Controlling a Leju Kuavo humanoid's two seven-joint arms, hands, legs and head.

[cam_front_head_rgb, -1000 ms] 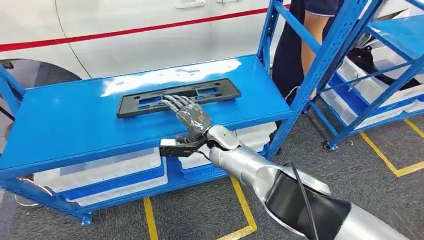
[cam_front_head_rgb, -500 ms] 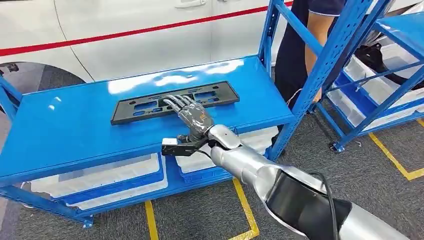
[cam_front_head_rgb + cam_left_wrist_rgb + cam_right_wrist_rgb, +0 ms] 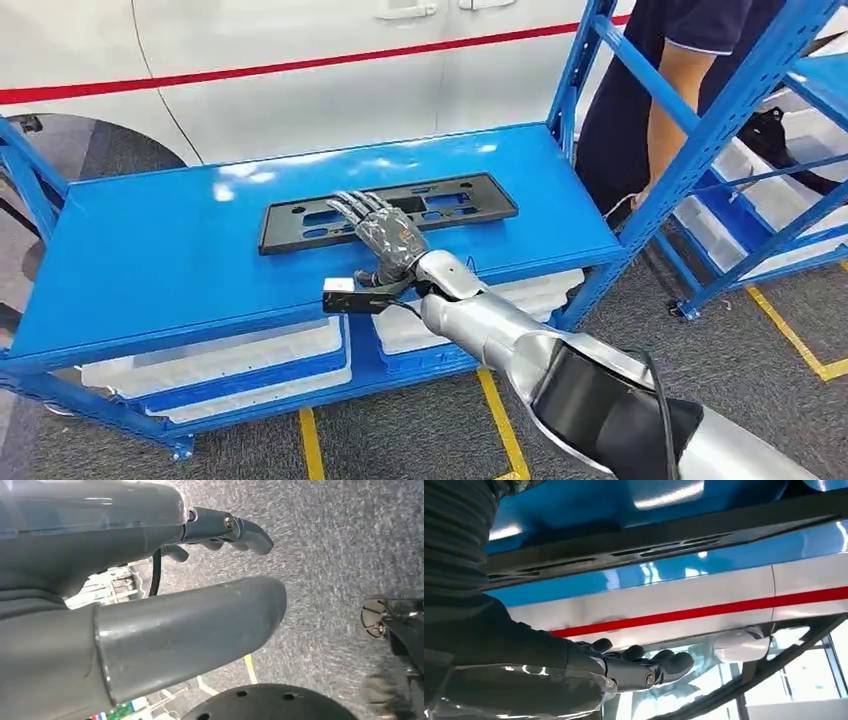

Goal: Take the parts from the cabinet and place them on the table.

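1. The black license plate frame (image 3: 388, 212) lies flat on the blue table (image 3: 150, 250).
2. The right hand (image 3: 385, 232) hovers at its near edge, fingers spread, holding nothing.
3. The left hand (image 3: 150, 595) hangs over grey floor, fingers apart, empty.

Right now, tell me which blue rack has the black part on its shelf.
The rack straight ahead, before the white car: the black part lies flat on its shelf, under the right hand. The rack on the right carries white bins.
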